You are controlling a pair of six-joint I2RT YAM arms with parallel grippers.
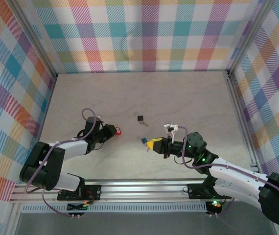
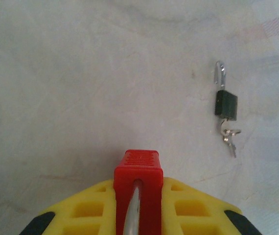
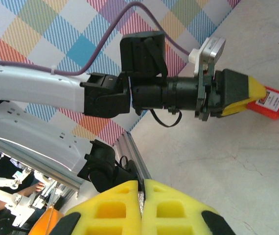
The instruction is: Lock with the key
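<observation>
Grip status: left gripper (image 1: 110, 131) clamps red padlock (image 2: 138, 172); right gripper (image 1: 151, 144) clenched, contents unclear; black padlock (image 2: 226, 104) lies on table (image 1: 81, 93), well apart.

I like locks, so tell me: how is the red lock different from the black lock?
The red lock is pinched in the left gripper; the black lock lies loose on the table. The black lock has small keys at its bottom end; I see none on the red lock. Both have a silver metal loop.
</observation>
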